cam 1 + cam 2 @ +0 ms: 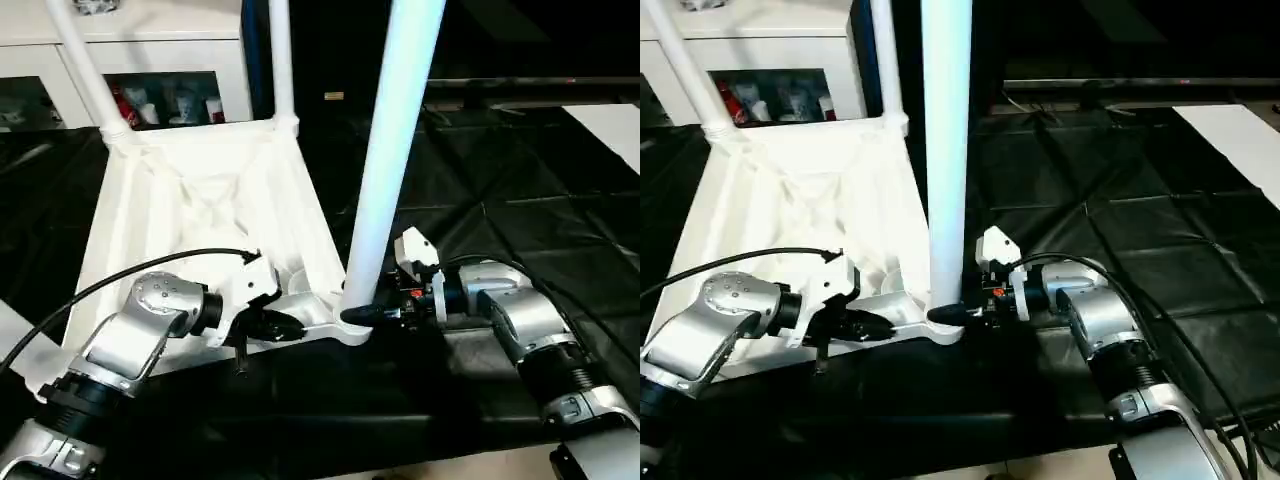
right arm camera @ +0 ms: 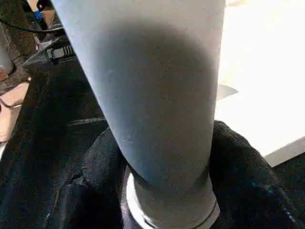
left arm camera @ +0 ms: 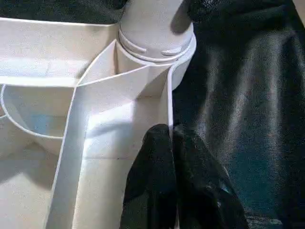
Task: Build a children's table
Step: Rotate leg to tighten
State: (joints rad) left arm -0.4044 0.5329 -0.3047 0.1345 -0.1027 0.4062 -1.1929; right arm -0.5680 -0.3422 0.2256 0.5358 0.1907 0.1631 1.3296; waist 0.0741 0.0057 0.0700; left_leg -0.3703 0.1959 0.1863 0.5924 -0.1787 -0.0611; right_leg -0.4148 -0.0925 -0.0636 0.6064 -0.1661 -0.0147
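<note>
The white table top [image 1: 200, 200] lies upside down on the black cloth, ribbed underside up. Two legs [image 1: 85, 70] [image 1: 280, 60] stand in its far corner sockets. A third leg [image 1: 395, 150] rises from the near right socket [image 3: 157, 43]. My left gripper [image 1: 290, 326] is shut on the thin rim wall [image 3: 169, 105] just beside that socket. My right gripper [image 1: 362, 315] reaches in from the right and hugs the base of the near leg [image 2: 157, 95], with a black finger [image 2: 243, 176] pressed against each side.
A white cabinet [image 1: 150, 50] with glass doors stands behind the table top at the back left. Black cloth [image 1: 500, 180] covers the work area, with a white sheet [image 1: 610, 120] at the far right. A black cable [image 1: 120, 275] arcs over my left forearm.
</note>
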